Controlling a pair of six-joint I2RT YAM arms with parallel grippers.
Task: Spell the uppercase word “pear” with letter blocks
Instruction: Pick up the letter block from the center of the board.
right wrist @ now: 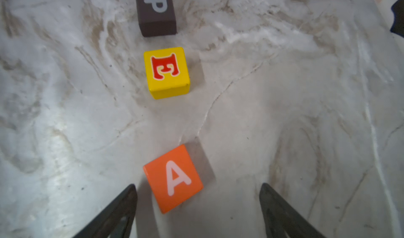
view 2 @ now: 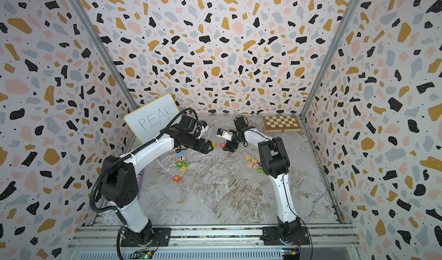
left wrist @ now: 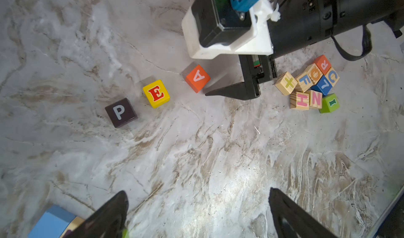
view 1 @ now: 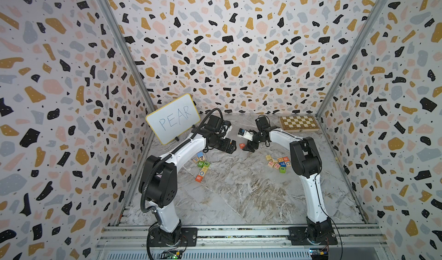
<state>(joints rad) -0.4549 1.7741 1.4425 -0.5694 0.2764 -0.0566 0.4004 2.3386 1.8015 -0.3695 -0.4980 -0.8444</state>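
Dark P cube (left wrist: 121, 112), yellow E cube (left wrist: 156, 93), orange A cube (left wrist: 197, 78) line up to spell; left gripper (left wrist: 197, 191), right gripper (right wrist: 198, 184) jaws wide, empty.

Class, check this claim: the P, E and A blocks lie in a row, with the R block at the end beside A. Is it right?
No. The P block, E block and A block lie in a row, but the R block is in the pile of loose blocks, apart from A. The left wrist view shows it.
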